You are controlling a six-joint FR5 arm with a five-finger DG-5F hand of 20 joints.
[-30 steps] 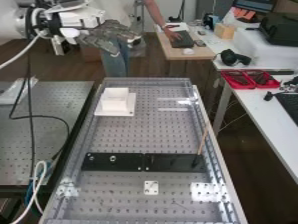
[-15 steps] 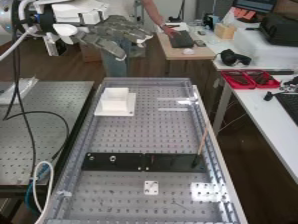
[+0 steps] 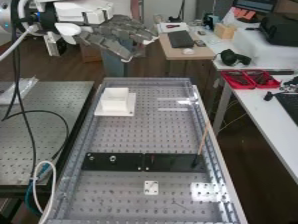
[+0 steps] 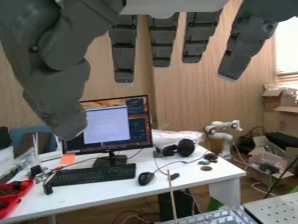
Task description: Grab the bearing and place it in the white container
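Though writing on the monitor point(image 4: 106, 125) seems too small to read, the hand point(image 3: 114, 38) hangs with fingers apart.

Grey bench point(image 3: 126, 137) dotted with dark holes; white container point(image 3: 116, 103) at its eleven o'clock; black bar point(image 3: 174, 163); red trays point(image 3: 239, 87) towards two o'clock.

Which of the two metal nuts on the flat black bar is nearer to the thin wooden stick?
The smaller metal nut; the larger one stands farther from the stick.

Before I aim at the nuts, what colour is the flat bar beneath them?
The flat bar is black; the high view shows it best.
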